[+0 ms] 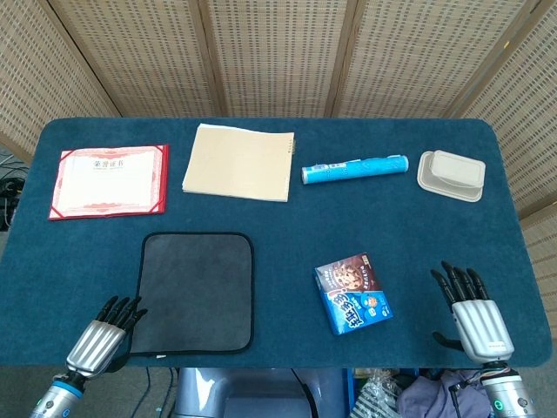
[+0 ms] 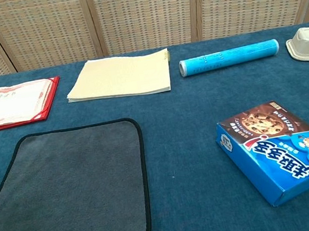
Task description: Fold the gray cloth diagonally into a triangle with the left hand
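Gray cloth (image 1: 197,292) lies flat and unfolded on the blue worktop (image 1: 287,235).
Cookie box (image 1: 352,293) sits right of the cloth; left hand (image 1: 107,333) rests at the cloth's near-left corner, fingers apart, empty; right hand (image 1: 470,312) is far right of it, fingers spread, empty.

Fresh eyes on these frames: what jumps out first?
The gray cloth, flat and unfolded with a black edge, dominates the near left of the blue table, with the left hand at its near-left corner. Right of it lies a bright blue cookie box; the right hand hovers open near the right edge. Along the far side sits a red-framed certificate.
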Action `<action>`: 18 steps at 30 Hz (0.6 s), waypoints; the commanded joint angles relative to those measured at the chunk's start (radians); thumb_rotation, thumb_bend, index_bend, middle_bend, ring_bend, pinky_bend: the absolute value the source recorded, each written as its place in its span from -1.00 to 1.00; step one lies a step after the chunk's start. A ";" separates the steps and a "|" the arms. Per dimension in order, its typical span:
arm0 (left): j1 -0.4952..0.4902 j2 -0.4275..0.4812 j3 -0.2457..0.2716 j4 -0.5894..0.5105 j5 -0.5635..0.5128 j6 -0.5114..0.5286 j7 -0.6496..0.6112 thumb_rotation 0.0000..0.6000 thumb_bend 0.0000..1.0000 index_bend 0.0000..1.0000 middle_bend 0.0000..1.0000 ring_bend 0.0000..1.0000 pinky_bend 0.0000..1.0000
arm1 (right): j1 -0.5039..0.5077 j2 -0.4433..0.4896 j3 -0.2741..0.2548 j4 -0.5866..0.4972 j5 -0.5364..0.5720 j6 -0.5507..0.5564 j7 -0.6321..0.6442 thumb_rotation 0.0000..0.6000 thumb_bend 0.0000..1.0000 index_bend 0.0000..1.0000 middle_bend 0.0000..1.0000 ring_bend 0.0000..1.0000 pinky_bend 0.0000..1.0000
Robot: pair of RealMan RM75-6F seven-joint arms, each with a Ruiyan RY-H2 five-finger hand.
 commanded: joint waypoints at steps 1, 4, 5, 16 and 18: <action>-0.004 -0.019 -0.008 0.016 -0.005 -0.007 0.003 1.00 -0.60 -0.77 -1.00 -1.00 -1.00 | -0.001 0.001 0.000 0.000 -0.002 0.002 0.001 1.00 -1.00 -1.00 -1.00 -1.00 -1.00; -0.008 -0.033 -0.011 0.025 -0.005 -0.013 0.009 1.00 -0.60 -0.77 -1.00 -1.00 -1.00 | -0.001 0.001 -0.001 0.000 -0.003 0.002 0.000 1.00 -1.00 -1.00 -1.00 -1.00 -1.00; -0.010 -0.037 -0.012 0.027 -0.006 -0.018 0.012 1.00 -0.60 -0.77 -1.00 -1.00 -1.00 | -0.001 0.001 -0.001 0.000 -0.004 0.002 0.000 1.00 -1.00 -1.00 -1.00 -1.00 -1.00; -0.015 -0.051 -0.011 0.018 0.000 -0.020 0.022 1.00 -0.60 -0.77 -1.00 -1.00 -1.00 | -0.006 0.001 0.004 0.000 -0.006 0.014 0.007 1.00 -1.00 -1.00 -1.00 -1.00 -1.00; -0.014 -0.051 -0.008 0.013 0.008 -0.013 0.020 1.00 -0.60 -0.77 -1.00 -1.00 -1.00 | -0.006 0.001 0.004 0.000 -0.007 0.014 0.008 1.00 -1.00 -1.00 -1.00 -1.00 -1.00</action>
